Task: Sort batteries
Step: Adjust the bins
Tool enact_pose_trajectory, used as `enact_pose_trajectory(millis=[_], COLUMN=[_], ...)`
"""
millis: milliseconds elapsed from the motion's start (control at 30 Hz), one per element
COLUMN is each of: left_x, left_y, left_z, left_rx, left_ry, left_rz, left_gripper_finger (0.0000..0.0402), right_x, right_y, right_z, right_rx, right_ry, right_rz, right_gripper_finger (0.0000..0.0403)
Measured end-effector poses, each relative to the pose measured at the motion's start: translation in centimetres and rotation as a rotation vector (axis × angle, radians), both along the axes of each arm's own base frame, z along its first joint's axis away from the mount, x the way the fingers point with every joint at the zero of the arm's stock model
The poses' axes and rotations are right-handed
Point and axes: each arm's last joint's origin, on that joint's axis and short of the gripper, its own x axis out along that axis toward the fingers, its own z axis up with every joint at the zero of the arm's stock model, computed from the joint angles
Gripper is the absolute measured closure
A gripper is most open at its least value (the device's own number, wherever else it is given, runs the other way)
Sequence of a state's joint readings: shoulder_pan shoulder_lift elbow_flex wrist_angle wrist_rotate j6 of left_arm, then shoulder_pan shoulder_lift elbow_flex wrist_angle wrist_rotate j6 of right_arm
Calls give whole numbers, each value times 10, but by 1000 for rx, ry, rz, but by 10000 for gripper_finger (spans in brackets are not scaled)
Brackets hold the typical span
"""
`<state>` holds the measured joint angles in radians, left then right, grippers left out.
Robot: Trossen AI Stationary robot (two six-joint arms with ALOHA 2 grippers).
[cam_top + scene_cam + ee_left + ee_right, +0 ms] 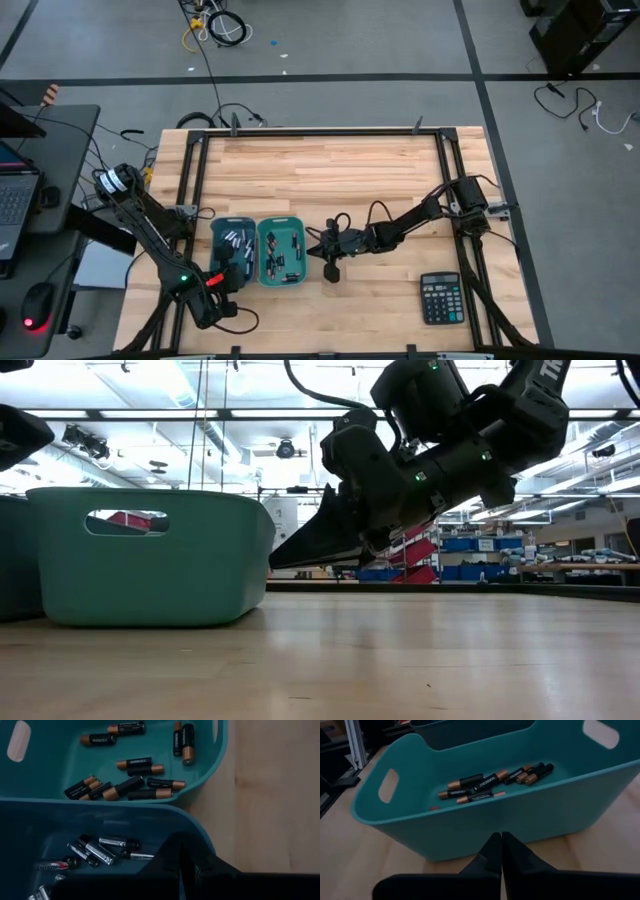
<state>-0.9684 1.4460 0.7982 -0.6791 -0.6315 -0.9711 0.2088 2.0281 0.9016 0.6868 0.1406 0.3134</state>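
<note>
Two teal bins stand side by side. The left bin (215, 240) holds silver-and-black batteries (105, 850). The right bin (262, 250) holds black batteries with copper ends (130, 785), which also show in the right wrist view (490, 782). My left gripper (181, 865) is shut and hangs over the near right corner of the left bin (100, 815), holding nothing. My right gripper (275, 563) is shut, a little above the table. It points at the outer right wall of the right bin (520, 820). My right gripper's shut fingertips (285, 558) stand right at the right bin's outer wall (262, 550), coming from the table's right and slanting slightly down. I cannot tell whether they touch it. My left gripper touches nothing that shows.
A black calculator (441, 298) lies near the table's front right. A dark frame (320, 133) runs around the working area. Bare wood lies to the right of the bins and toward the far edge.
</note>
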Motion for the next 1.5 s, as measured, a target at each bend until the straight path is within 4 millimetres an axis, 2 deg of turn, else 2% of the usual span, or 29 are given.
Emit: enact_pose_trajectory(millis=[267, 700, 900, 1100, 1367, 1500], left_x=[0, 3, 4, 4, 4, 5], left_y=[0, -1, 0, 3, 5, 5], left_z=[0, 23, 25, 26, 27, 29], left_rx=[1, 111, 188, 264, 305, 334], left_ry=[-11, -35, -75, -141, -163, -209], left_rz=[2, 8, -25, -5, 3, 15], left_gripper_finger=[401, 401, 401, 401, 401, 401], right_x=[2, 2, 2, 10, 17, 15], right_y=[-11, -8, -8, -6, -4, -4], right_z=[0, 0, -1, -16, -8, -12], right_rx=[-3, 21, 19, 16, 11, 30], right_ry=[0, 1, 2, -9, -36, 18], right_rz=[-29, -24, -22, -11, 6, -6], right_gripper_finger=[403, 403, 403, 403, 403, 403])
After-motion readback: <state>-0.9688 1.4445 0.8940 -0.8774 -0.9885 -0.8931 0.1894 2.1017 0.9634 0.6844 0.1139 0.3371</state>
